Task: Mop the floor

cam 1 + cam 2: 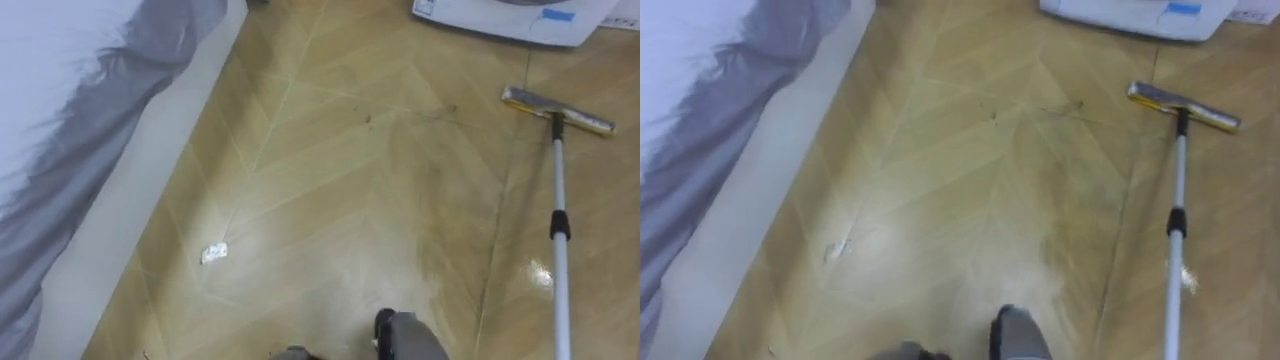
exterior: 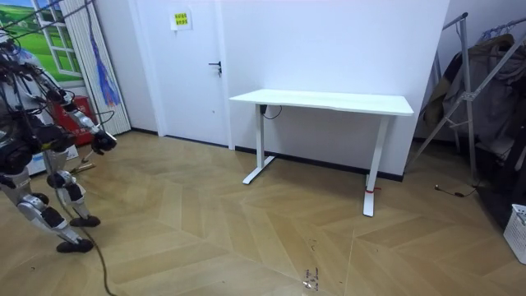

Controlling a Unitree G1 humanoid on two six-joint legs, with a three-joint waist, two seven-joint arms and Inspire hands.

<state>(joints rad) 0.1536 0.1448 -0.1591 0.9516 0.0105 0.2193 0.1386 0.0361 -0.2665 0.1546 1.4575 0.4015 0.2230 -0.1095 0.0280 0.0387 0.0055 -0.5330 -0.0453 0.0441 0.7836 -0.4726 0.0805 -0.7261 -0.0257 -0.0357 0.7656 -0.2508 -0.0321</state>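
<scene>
A flat mop lies on the wooden floor ahead to my right. Its yellowish-grey head [image 1: 557,110] is near a white appliance, and its white pole [image 1: 560,250] runs back toward me and leaves the view's lower right edge. A dull damp patch [image 1: 420,180] covers the boards to the left of the pole. In the room view I stand at the room view's left beside the curtained wall, with one dark hand [image 2: 103,141] at the end of an outstretched forearm. Which hand it is and what it holds are too small to tell.
A white appliance base [image 1: 520,15] stands ahead. A white wall skirting [image 1: 130,200] and grey cloth [image 1: 100,90] line my left. A small white scrap [image 1: 213,253] lies on the floor. A white desk [image 2: 329,101] and a clothes rack [image 2: 472,82] stand further off.
</scene>
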